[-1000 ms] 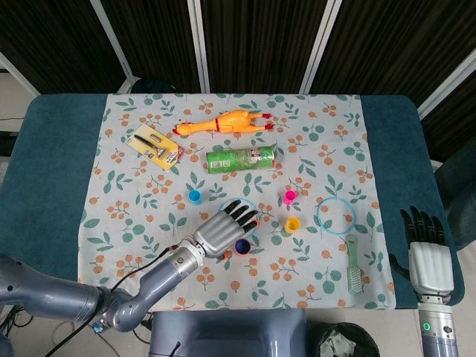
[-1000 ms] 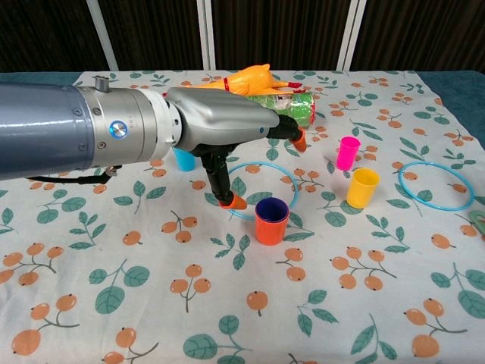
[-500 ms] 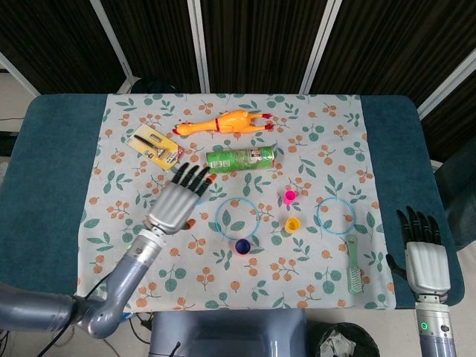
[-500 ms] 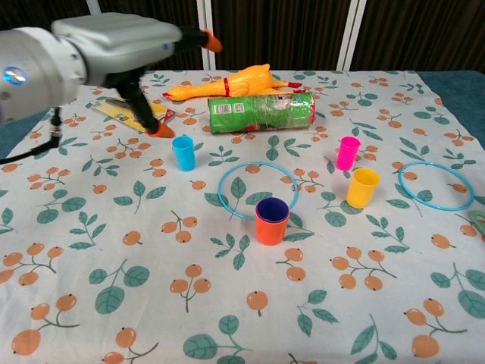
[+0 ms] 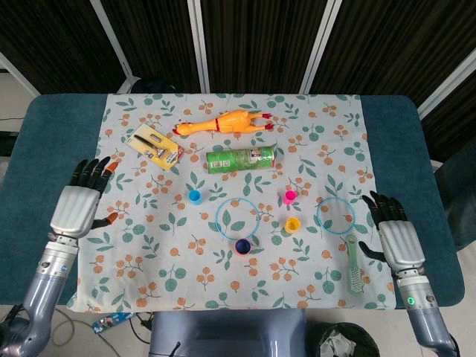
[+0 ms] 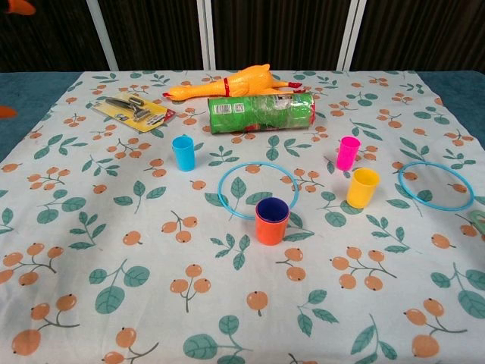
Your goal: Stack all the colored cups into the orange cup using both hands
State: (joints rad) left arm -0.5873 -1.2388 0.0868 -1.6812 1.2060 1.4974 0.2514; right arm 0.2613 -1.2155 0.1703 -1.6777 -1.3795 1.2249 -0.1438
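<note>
Left robot hand hovers flat, fingers spread.

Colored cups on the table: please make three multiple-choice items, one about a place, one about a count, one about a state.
1. Where is the orange cup?
A. on the blue ring's near edge
B. beside the rubber chicken
C. inside the right ring

2. How many cups stand alone, not nested?
A. one
B. three
C. five

3. What is the left hand doing?
A. holding the blue cup
B. holding nothing
C. pressing the can

Answers: 1 A, it overlaps the ring's front. 2 B, blue, pink, yellow; purple sits nested. 3 B, fingers apart at the table's edge.
</note>
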